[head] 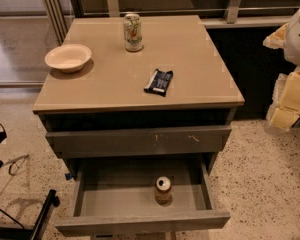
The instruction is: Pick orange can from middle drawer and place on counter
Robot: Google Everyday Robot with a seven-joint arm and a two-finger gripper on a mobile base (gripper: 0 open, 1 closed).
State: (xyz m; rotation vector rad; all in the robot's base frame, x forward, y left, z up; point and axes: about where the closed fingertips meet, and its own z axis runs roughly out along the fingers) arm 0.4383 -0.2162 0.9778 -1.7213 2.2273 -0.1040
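Note:
The orange can (163,190) stands upright in the open middle drawer (140,223), right of its centre and near the front wall. The drawer is pulled out at the bottom of the view. The beige counter (115,84) tops the grey cabinet above it. My gripper (289,101) shows as white and pale yellow parts at the right edge. It is beside the cabinet at about counter height, far from the can and holding nothing that I can see.
On the counter stand a white-and-green can (133,32) at the back, a cream bowl (68,57) at the left and a dark snack packet (159,81) right of centre. The scratched drawer front (135,140) above is shut. Black chair parts (20,219) are at lower left.

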